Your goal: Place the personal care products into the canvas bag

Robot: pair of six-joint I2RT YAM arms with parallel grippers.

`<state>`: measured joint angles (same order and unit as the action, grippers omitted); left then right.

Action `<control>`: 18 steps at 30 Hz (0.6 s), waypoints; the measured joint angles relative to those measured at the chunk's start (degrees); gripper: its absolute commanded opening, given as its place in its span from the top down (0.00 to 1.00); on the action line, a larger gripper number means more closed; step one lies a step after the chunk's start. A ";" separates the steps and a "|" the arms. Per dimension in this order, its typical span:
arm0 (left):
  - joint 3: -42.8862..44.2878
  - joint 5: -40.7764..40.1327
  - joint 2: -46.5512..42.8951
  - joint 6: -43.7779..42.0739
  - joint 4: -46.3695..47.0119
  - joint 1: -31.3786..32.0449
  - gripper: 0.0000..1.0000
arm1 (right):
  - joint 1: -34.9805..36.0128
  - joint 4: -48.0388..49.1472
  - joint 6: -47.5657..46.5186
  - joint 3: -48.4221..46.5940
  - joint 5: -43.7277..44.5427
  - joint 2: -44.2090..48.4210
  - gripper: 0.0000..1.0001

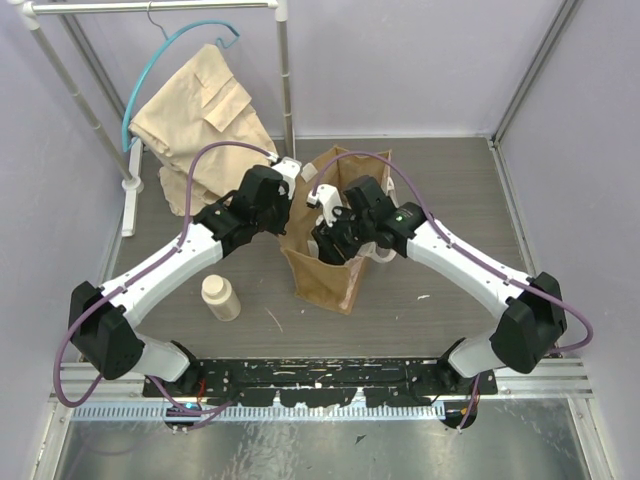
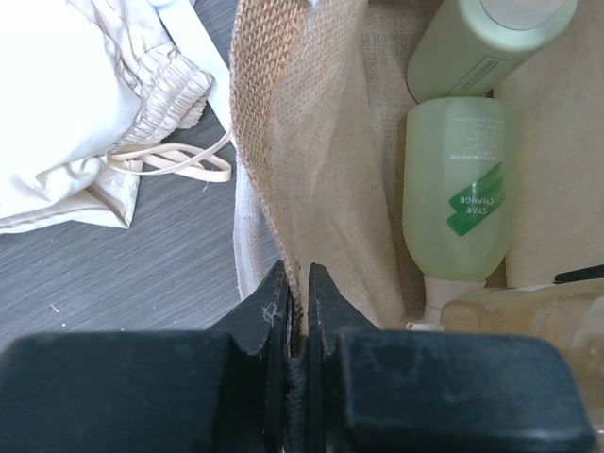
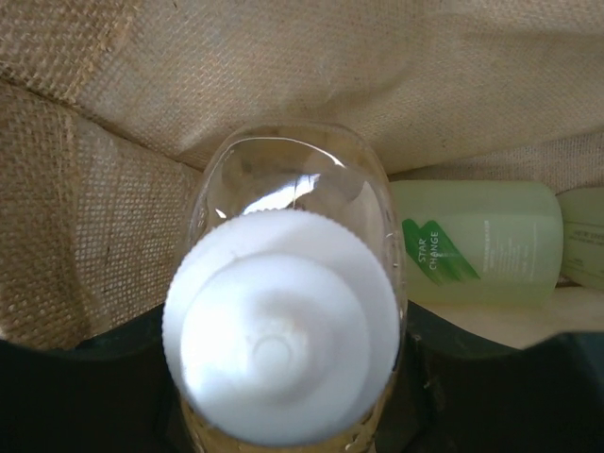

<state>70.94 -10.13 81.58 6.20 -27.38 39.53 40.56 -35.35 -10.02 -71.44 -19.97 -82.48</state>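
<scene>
Now amber bottle (image 3: 288,283): cap toward right claw (image 3: 283,368), base into canvas bag (image 3: 330,66).

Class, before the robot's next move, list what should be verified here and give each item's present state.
1. Left tool shut on the bag rim: ok.
2. Right tool grips the amber bottle: ok.
3. Amber bottle is between the bag walls: ok.
4. Amber bottle is low enough to release: cannot tell.
5. Two green bottles lie in the bag: ok.
6. Cream bottle bagged: not ok, it stands outside.
</scene>
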 measured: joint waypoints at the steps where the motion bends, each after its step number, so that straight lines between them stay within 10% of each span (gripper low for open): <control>1: 0.00 0.07 -0.02 0.00 0.00 0.00 1.00 | 0.20 0.76 -0.39 0.55 0.09 0.00 0.99; 18: 1.20 4.13 -3.15 0.20 -2.99 0.00 1.00 | 4.20 15.41 -1.51 8.63 4.55 -1.70 0.99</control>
<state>72.14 -6.00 78.43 6.39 -30.37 39.53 44.75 -19.94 -11.53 -62.81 -15.42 -84.18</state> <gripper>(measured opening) 0.136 0.578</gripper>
